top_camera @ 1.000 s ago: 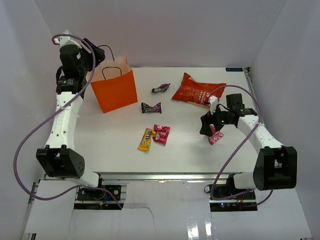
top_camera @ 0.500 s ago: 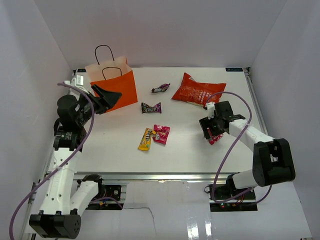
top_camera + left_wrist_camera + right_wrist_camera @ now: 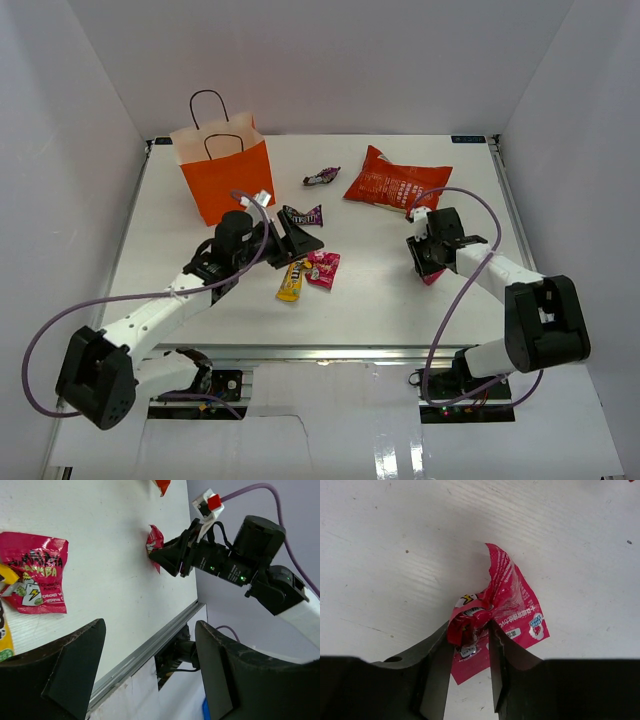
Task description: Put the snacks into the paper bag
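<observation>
the upright orange paper bag with black cord handles [image 3: 228, 180] stands at the far left of the white table [image 3: 180, 290]. well to the bag's right lies the large red crinkly chip bag [image 3: 395, 182]. the left gripper [image 3: 300, 243] hangs near the bag's right front, jaws wide and holding nothing. farther right of the bag, the right gripper [image 3: 468, 630] has its jaws pinched on a crumpled pink foil packet [image 3: 507, 600] lying on the table. between the bag and the chip bag lie a yellow packet [image 3: 291, 281], a flat pink packet [image 3: 323, 268], a dark purple packet [image 3: 302, 213] and a small purple-and-pink wrapper [image 3: 321, 177].
</observation>
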